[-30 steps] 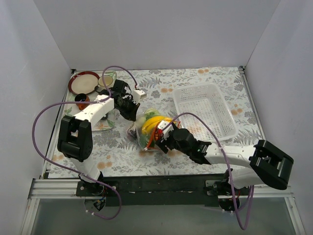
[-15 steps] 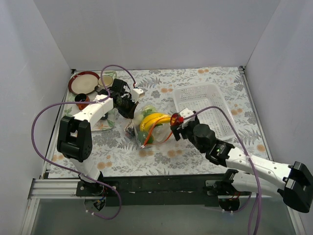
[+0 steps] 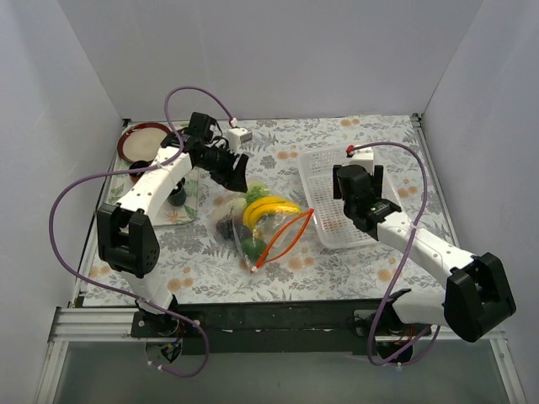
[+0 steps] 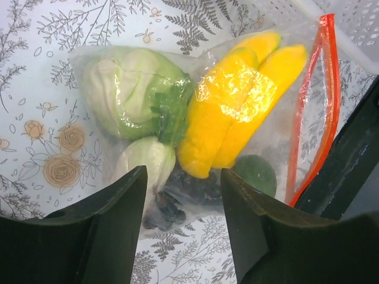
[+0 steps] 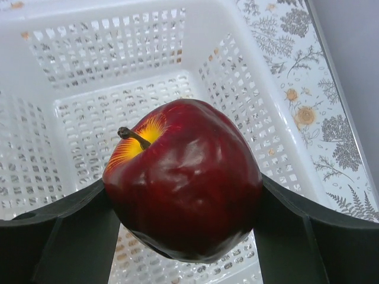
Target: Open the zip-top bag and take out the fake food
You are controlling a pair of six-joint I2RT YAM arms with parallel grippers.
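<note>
1. Right arm swings off the zip-top bag [image 3: 261,225] and across to the white basket [image 3: 392,215]; 1 s ago the right jaws sat at the bag's mouth.
2. Right jaws now pinch the red apple [image 5: 183,177] from 2 sides and hold it above the basket floor, stem up.
3. Left arm has risen and drawn back over the bag's far-left end. Left jaws are spread with nothing between them, and the bag lies loose below.
4. Bag rests on the counter [image 3: 202,273] between the 2 arms, just beside the basket. Its orange-red zip strip [image 3: 286,236] gapes in an open loop toward the basket.
5. Fake food left inside: yellow piece [image 4: 237,106], pale green cabbage-like one [image 4: 130,94], green round one [image 4: 256,176], dark purple grapes [image 4: 177,198].
6. Judgement: opening looks done and 1 piece is out. Releasing the apple into the basket seems the next move.
7. Risk: neither arm pins the bag, so it may slide or fold shut on the next reach.
</note>
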